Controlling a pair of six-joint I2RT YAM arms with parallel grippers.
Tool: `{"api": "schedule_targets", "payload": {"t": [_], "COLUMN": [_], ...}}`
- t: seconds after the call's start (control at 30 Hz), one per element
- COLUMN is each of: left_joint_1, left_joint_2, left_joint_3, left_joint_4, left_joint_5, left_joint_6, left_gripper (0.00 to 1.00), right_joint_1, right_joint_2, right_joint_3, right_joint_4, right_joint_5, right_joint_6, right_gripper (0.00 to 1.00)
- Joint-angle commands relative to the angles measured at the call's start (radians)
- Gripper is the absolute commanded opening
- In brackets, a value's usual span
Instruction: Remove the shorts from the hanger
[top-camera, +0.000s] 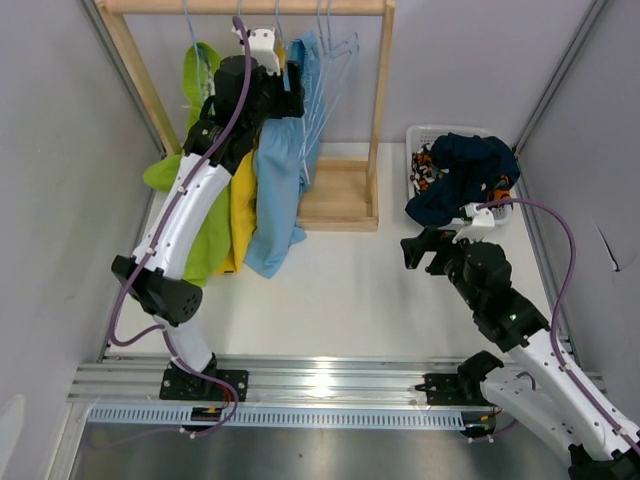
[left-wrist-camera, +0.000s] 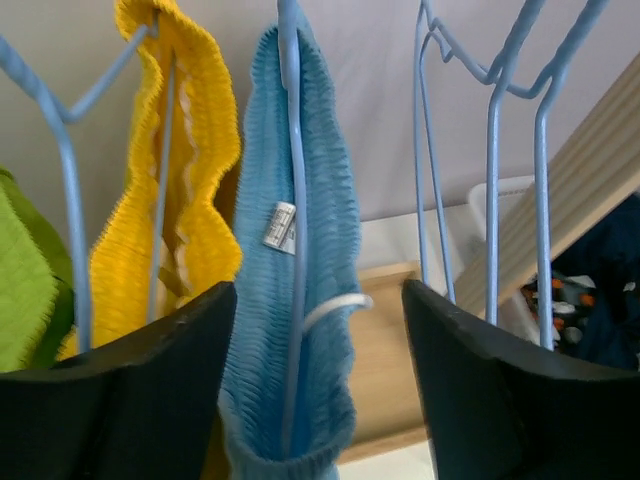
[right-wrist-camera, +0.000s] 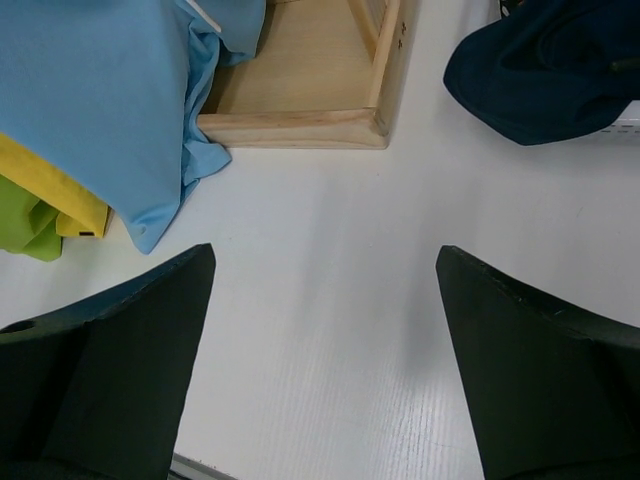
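Lime green shorts (top-camera: 195, 215), yellow shorts (top-camera: 243, 200) and light blue shorts (top-camera: 280, 190) hang on blue wire hangers from the wooden rack. My left gripper (top-camera: 293, 82) is raised to the hangers. In the left wrist view it (left-wrist-camera: 320, 330) is open, with the light blue waistband (left-wrist-camera: 330, 200) and its hanger wire between the fingers, nearer the left one. The yellow waistband (left-wrist-camera: 200, 200) and a green edge (left-wrist-camera: 25, 290) lie to the left. Navy shorts (top-camera: 460, 175) lie in a white basket over the patterned shorts (top-camera: 425, 170). My right gripper (top-camera: 425, 250) is open and empty above the table (right-wrist-camera: 325, 300).
Two empty blue hangers (top-camera: 335, 60) hang right of the light blue shorts, also in the left wrist view (left-wrist-camera: 490, 150). The rack's wooden base (top-camera: 340, 195) sits on the table. The white basket (top-camera: 440, 133) stands at the back right. Grey walls close both sides.
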Motion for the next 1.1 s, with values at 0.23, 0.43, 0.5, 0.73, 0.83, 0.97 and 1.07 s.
{"api": "schedule_targets", "payload": {"t": [0.23, 0.43, 0.5, 0.73, 0.83, 0.97, 1.07], "left_joint_1": [0.015, 0.015, 0.015, 0.014, 0.014, 0.014, 0.014], "left_joint_2": [0.097, 0.042, -0.012, -0.165, -0.306, -0.455, -0.576], "left_joint_3": [0.225, 0.307, 0.317, 0.325, 0.16, -0.072, -0.228], "left_joint_4": [-0.035, -0.081, -0.076, -0.159, -0.142, -0.14, -0.179], "left_joint_5": [-0.007, 0.023, 0.024, 0.03, 0.056, 0.063, 0.11], "left_joint_6": [0.017, 0.023, 0.031, 0.031, 0.032, 0.049, 0.031], "left_gripper": [0.0, 0.0, 0.0, 0.0, 0.0, 0.0, 0.0], "right_joint_1": [0.006, 0.006, 0.006, 0.007, 0.006, 0.007, 0.007], "right_joint_2": [-0.009, -0.013, -0.018, -0.024, -0.029, -0.042, -0.055], "right_joint_3": [-0.018, -0.007, -0.006, 0.022, 0.04, 0.051, 0.056], "right_joint_4": [0.016, 0.022, 0.028, 0.034, 0.028, 0.018, 0.014], "right_joint_5": [0.025, 0.011, 0.0, 0.0, -0.009, -0.02, -0.047], "right_joint_6": [-0.018, -0.012, -0.012, -0.017, -0.015, -0.006, 0.0], "right_gripper": [0.99, 0.99, 1.0, 0.99, 1.0, 0.99, 0.99]}}
